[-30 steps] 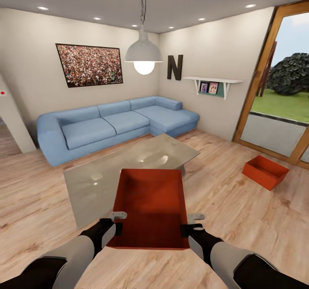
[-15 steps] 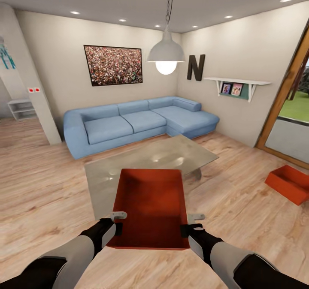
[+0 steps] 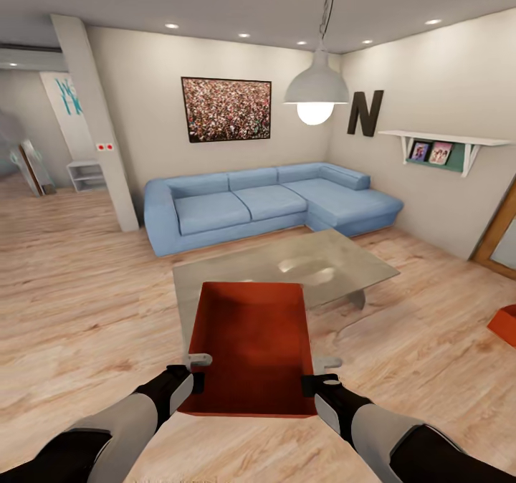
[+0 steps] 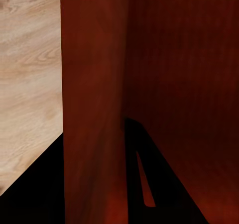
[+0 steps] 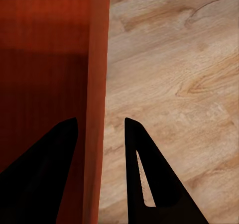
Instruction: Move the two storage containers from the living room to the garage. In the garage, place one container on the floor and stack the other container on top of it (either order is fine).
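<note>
I hold one red-orange storage container (image 3: 251, 347) low in front of me, over the living room's wood-plank flooring. My left gripper (image 3: 195, 372) is shut on its left wall and my right gripper (image 3: 319, 374) on its right wall. In the left wrist view the wall (image 4: 94, 109) runs between the dark fingers (image 4: 159, 184) of the left gripper (image 4: 94, 184). The right wrist view has the other wall (image 5: 97, 84) pinched inside the right gripper (image 5: 97, 179). A corner of the second storage container (image 3: 504, 324) sits on the planks at the far right edge.
A glass coffee table (image 3: 287, 268) stands just beyond the held bin, with a blue sectional sofa (image 3: 265, 203) behind it and a white pendant lamp (image 3: 315, 92) above. A white pillar (image 3: 97, 125) rises at the left, and beside it the planks run on into an adjoining space.
The camera has swung left, so the room slides right in view and the second container has gone to the right edge. Both grippers keep the same hold on the bin.
</note>
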`<state>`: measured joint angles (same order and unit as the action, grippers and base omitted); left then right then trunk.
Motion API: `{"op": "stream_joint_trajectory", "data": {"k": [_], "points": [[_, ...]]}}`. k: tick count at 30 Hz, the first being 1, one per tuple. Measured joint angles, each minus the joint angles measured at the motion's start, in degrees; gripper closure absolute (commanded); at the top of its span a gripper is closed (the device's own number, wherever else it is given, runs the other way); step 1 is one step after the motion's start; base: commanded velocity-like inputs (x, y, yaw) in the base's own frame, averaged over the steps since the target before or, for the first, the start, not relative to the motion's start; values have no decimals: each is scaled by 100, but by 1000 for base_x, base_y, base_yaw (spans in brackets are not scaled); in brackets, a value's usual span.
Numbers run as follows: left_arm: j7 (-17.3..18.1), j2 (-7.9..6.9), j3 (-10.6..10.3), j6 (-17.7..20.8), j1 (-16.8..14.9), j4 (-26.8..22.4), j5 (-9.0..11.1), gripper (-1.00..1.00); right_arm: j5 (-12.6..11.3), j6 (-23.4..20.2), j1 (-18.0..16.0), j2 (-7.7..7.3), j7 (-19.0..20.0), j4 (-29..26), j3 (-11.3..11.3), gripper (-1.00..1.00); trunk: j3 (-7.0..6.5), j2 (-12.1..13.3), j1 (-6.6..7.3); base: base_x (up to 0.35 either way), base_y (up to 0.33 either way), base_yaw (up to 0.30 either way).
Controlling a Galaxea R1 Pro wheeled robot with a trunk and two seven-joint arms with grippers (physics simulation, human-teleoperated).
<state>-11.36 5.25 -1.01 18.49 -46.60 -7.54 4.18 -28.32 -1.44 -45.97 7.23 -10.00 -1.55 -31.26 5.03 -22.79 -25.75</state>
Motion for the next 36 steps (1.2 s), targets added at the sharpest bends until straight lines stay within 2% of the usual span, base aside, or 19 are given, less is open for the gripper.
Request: {"op": "stream_joint_trajectory", "data": {"k": [36], "points": [[1,0,1,-1,1,1,0,100,0,0,0,0,0,0,-1,100,0,0,0,0,0,284]]}}
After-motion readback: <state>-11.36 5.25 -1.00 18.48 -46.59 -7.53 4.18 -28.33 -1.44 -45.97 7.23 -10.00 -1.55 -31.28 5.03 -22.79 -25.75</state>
